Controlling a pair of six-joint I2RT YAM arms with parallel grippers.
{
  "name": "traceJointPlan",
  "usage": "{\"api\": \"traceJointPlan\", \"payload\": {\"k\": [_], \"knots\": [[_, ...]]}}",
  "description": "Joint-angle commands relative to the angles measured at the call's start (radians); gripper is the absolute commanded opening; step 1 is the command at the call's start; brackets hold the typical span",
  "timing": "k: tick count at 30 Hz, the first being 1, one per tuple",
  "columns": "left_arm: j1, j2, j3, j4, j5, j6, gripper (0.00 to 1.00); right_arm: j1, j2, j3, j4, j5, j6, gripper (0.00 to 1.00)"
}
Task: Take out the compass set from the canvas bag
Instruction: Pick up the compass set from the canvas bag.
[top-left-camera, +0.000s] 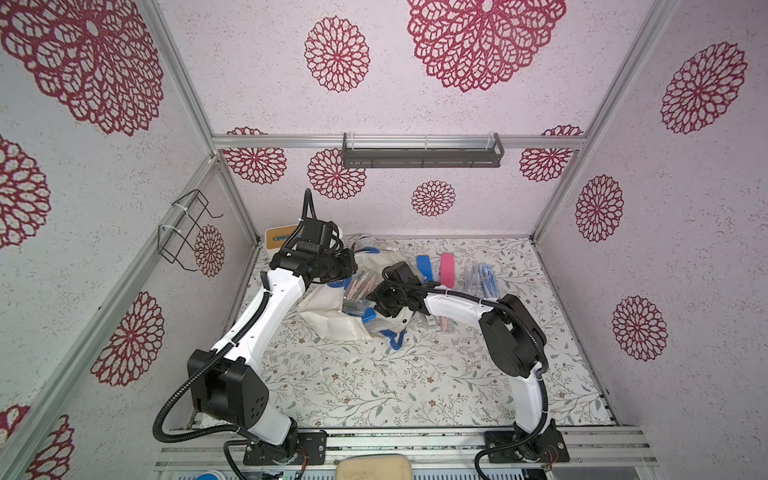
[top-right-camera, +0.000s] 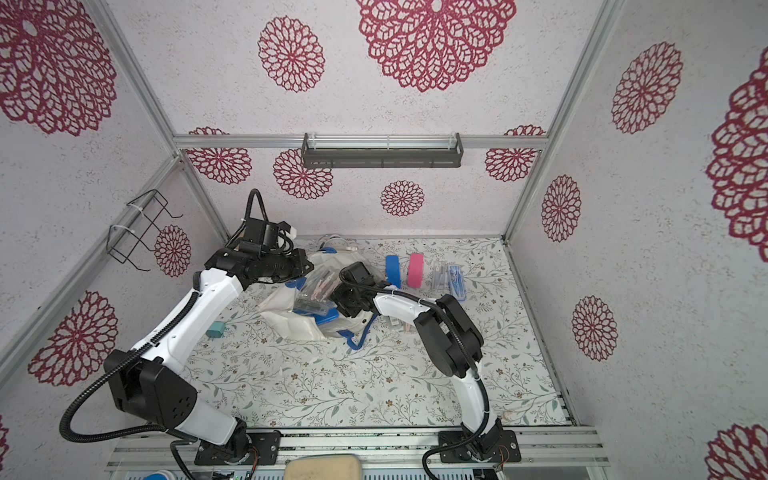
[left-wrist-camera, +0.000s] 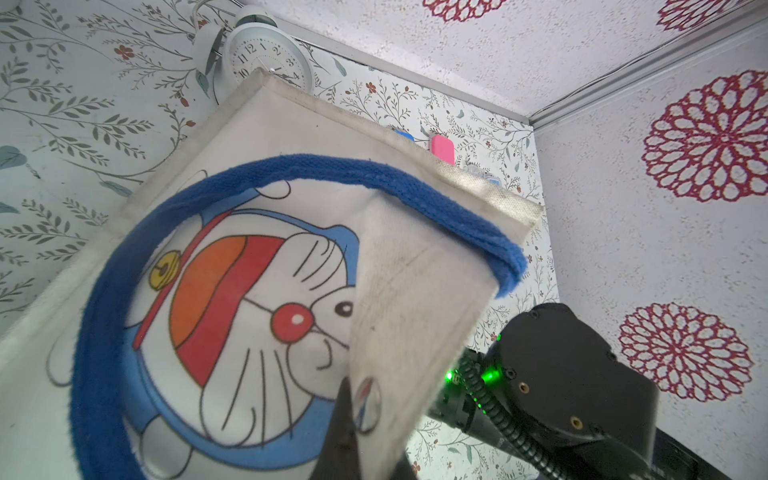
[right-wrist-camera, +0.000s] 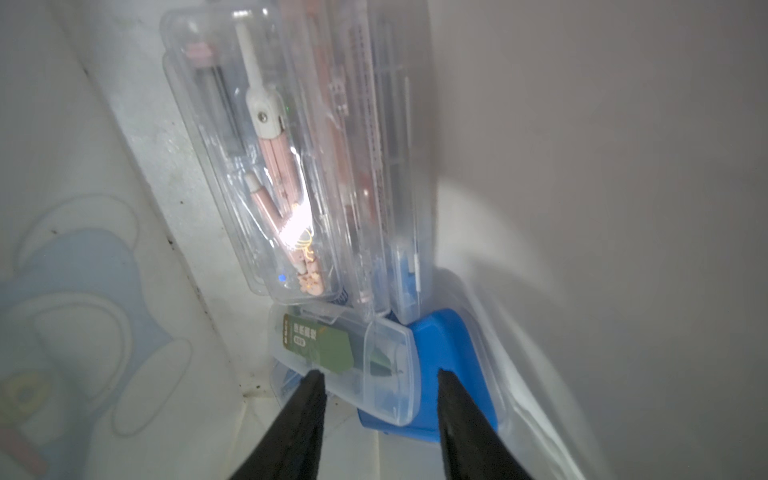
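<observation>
**Figure.** Off-white canvas bag with blue strap handles (top-left-camera: 332, 320), slumped on the floral-patterned surface (top-left-camera: 374, 386), its mouth facing the right arm's fingers (right-wrist-camera: 305, 411). These fingers stand apart at the bag mouth and grip nothing. Their tips frame the near end of a flat clear plastic case with a green label (right-wrist-camera: 328, 349), which rests on a blue plastic box (right-wrist-camera: 457, 345). Just beyond that case, farther from the fingertips, the clear plastic compass set holding a rose-pink compass (right-wrist-camera: 257, 166) lies inside the bag, with a second clear case (right-wrist-camera: 386, 145) touching it. The left arm's fingers (left-wrist-camera: 340, 419) are closed on a fold of the bag's rim, beside the cartoon print (left-wrist-camera: 249, 307). Outside the bag, well apart from both pairs of fingers, lie a blue oblong block (top-left-camera: 424, 266) and a pink oblong block (top-left-camera: 447, 270).
</observation>
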Motion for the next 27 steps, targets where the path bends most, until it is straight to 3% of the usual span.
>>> {"api": "traceJointPlan", "payload": {"k": [1,13,20,27], "knots": [[-0.010,-0.039,-0.004,0.054,0.025,-0.012,0.00,-0.007,0.013,-0.008,0.095,0.042,0.085,0.41],[-0.016,-0.032,0.000,0.052,0.055,-0.009,0.00,-0.010,0.097,0.018,0.179,0.066,0.149,0.44],[-0.020,-0.023,0.000,0.057,0.068,-0.007,0.00,-0.010,0.125,0.019,0.426,0.051,0.155,0.42],[-0.021,-0.016,0.007,0.060,0.077,-0.006,0.00,-0.014,0.143,0.046,0.462,0.049,0.155,0.41]]}}
